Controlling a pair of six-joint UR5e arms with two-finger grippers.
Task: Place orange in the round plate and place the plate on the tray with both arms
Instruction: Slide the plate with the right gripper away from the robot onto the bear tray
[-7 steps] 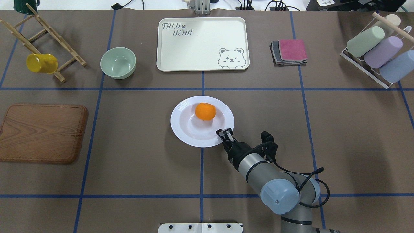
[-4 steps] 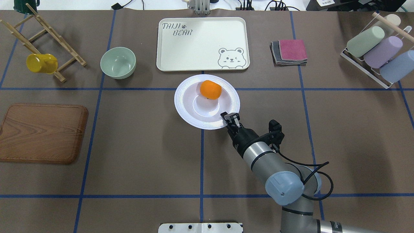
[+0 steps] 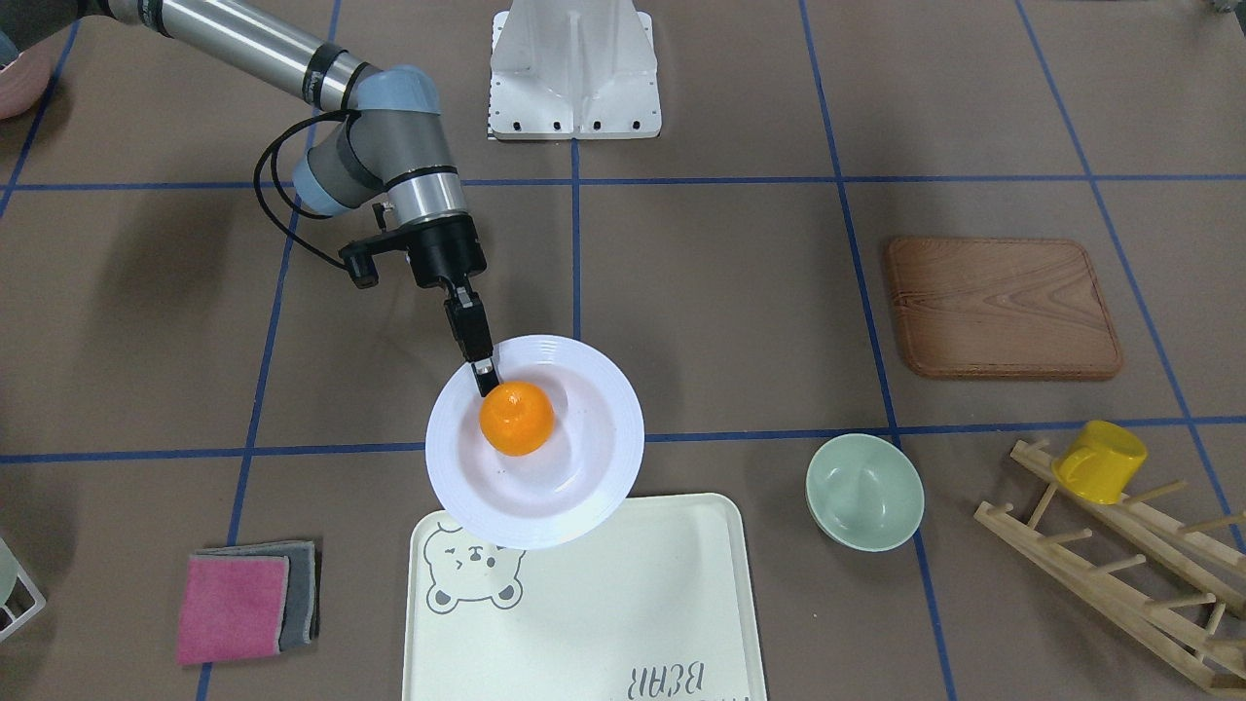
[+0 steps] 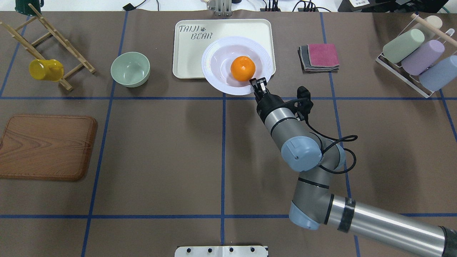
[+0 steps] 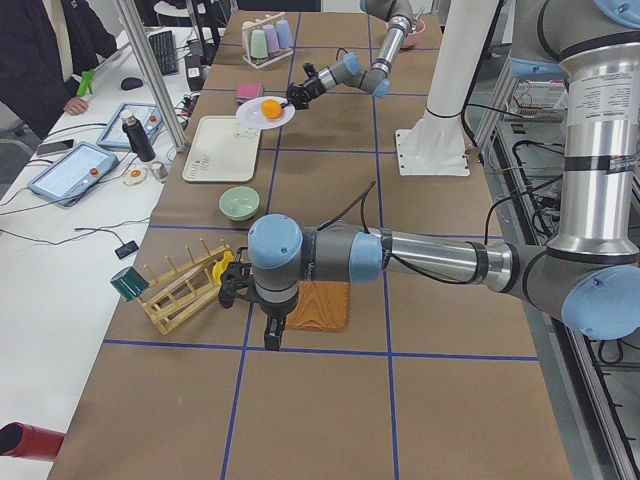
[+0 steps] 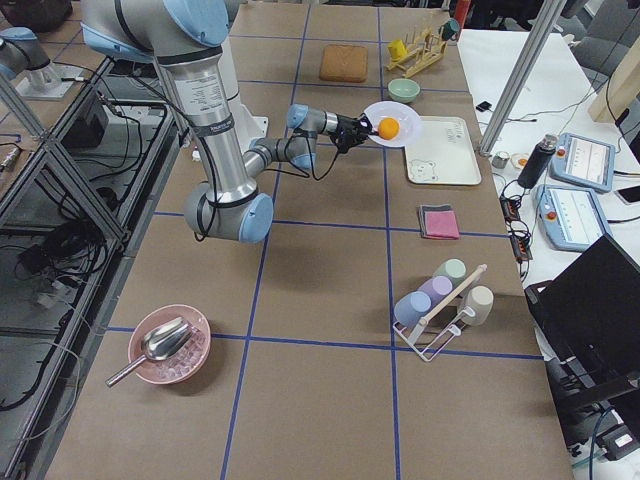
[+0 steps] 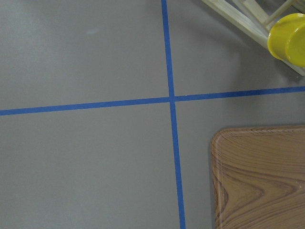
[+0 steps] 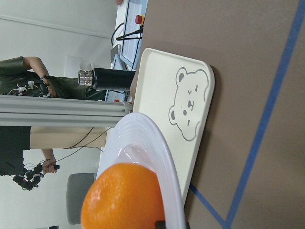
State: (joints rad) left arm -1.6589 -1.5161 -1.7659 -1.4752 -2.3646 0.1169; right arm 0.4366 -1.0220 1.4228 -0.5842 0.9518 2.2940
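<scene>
The orange (image 4: 242, 68) lies in the round plate (image 4: 217, 60), close to the rim that my right gripper (image 4: 257, 84) is shut on. The plate hangs lifted and a little tilted over the near right part of the cream bear tray (image 4: 189, 53). From the front, the plate (image 3: 574, 458) overlaps the tray (image 3: 604, 604) edge by the bear drawing, with the orange (image 3: 516, 419) just under the right gripper (image 3: 484, 375). The left gripper (image 5: 270, 335) points down beside the wood-grain board; I cannot tell if it is open or shut.
A pale green bowl (image 4: 130, 69) stands left of the tray, folded cloths (image 4: 319, 57) to its right. A yellow cup (image 4: 45, 69) hangs on a wooden rack, the wood board (image 4: 46, 146) lies at the left, a cup rack (image 4: 417, 57) at the far right.
The right gripper has carried the plate with the orange away from the robot, from mid-table up over the tray's near edge. The orange has rolled toward the gripped rim.
</scene>
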